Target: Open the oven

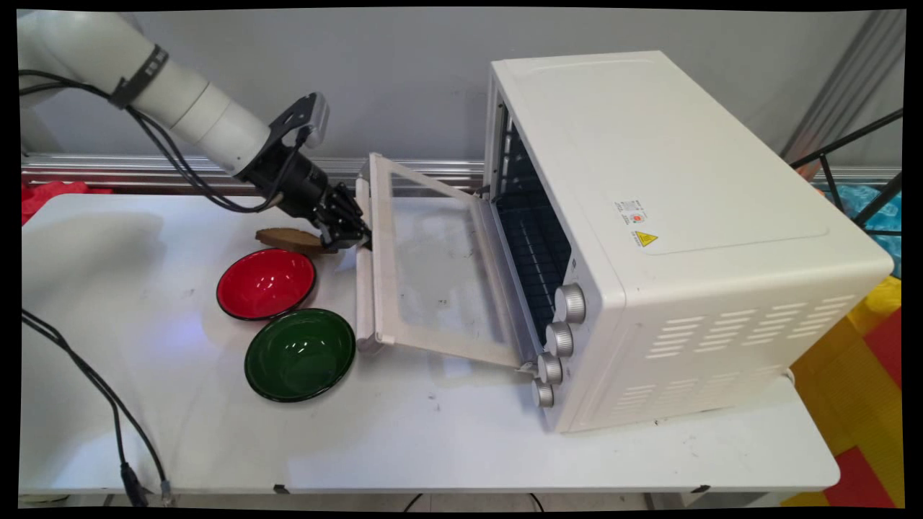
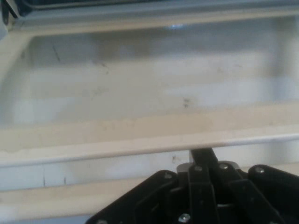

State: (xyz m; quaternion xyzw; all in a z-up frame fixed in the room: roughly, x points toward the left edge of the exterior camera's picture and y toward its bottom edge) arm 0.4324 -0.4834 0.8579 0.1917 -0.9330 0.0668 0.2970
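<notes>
Oven door handle (image 1: 365, 295) sits at the outer edge of the door (image 1: 433, 274), which hangs open nearly flat over the table (image 1: 433, 440), in front of the white oven (image 1: 685, 216). My claw (image 1: 353, 234) is near the handle's middle, touching or v. close. It's shut, not clamped on the handle. Just left: brown flat obj (image 1: 281, 237), red bowl (image 1: 266, 283), green bowl (image 1: 300, 354), both close to the handle. Four knobs (image 1: 572, 303) on the oven front.
</notes>
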